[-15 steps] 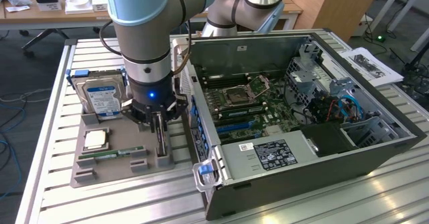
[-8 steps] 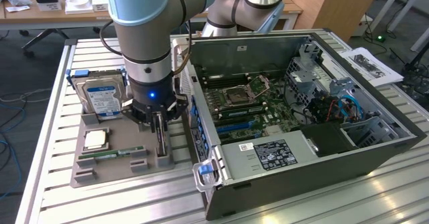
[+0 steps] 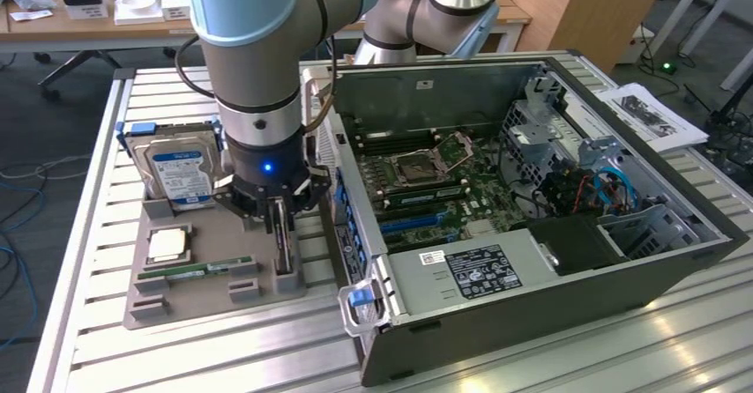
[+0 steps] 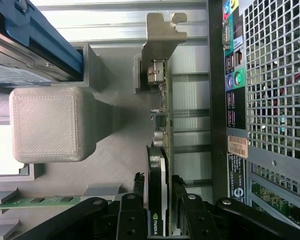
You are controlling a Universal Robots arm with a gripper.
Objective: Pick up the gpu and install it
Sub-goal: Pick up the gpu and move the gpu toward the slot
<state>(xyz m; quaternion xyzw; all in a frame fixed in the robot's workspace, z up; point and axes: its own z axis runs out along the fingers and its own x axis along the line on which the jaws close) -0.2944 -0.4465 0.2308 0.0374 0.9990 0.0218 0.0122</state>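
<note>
Wrist view q: are the fingers [image 4: 132, 215] actually on the gpu [image 4: 159, 150], or just hanging around it?

Reply: looks clamped to me, one finger pressed on each flat face. Card's standing on edge in the grey holder tray [image 3: 206, 305] on the counter [image 3: 176, 358], bracket end [image 4: 162, 35] in its slot, right beside the open PC case [image 3: 659, 261]. Standing it up like that is probably so both faces are reachable from above. Not lifted out yet.
</note>
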